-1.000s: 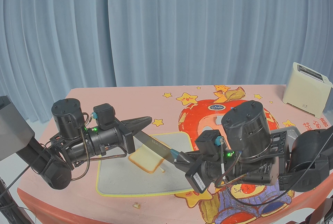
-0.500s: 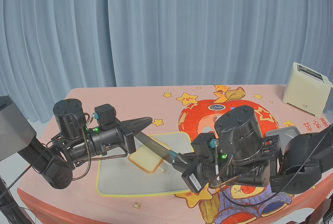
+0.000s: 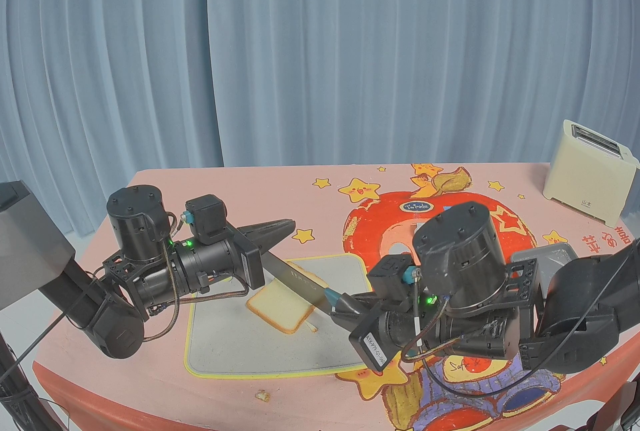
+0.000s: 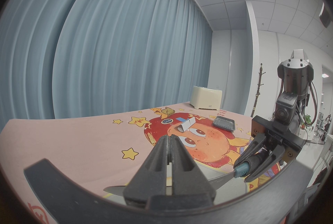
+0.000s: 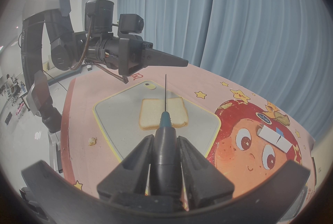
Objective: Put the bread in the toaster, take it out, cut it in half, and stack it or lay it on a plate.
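A slice of bread point(image 3: 283, 309) point(image 5: 163, 113) lies flat on the grey, yellow-edged cutting board point(image 3: 220, 339) point(image 5: 118, 113). My right gripper point(image 3: 339, 305) point(image 5: 165, 138) is shut on the teal-collared handle of a knife. The knife blade point(image 3: 293, 275) point(image 5: 165, 94) stands edge-down across the middle of the slice. My left gripper point(image 3: 288, 225) point(image 4: 170, 141) hovers shut above the board's far edge, just over the blade's tip, with nothing in it. The cream toaster point(image 3: 590, 172) point(image 4: 206, 97) stands at the table's far right corner.
A dark grey tray point(image 3: 553, 254) point(image 4: 224, 123) sits on the table behind my right arm. A crumb point(image 3: 263, 395) lies near the front edge. A small folded paper point(image 5: 275, 138) rests on the printed tablecloth right of the board.
My right arm's wrist has drawn leftward toward the board, the knife staying over the bread. The left arm has edged right, fingers still together.
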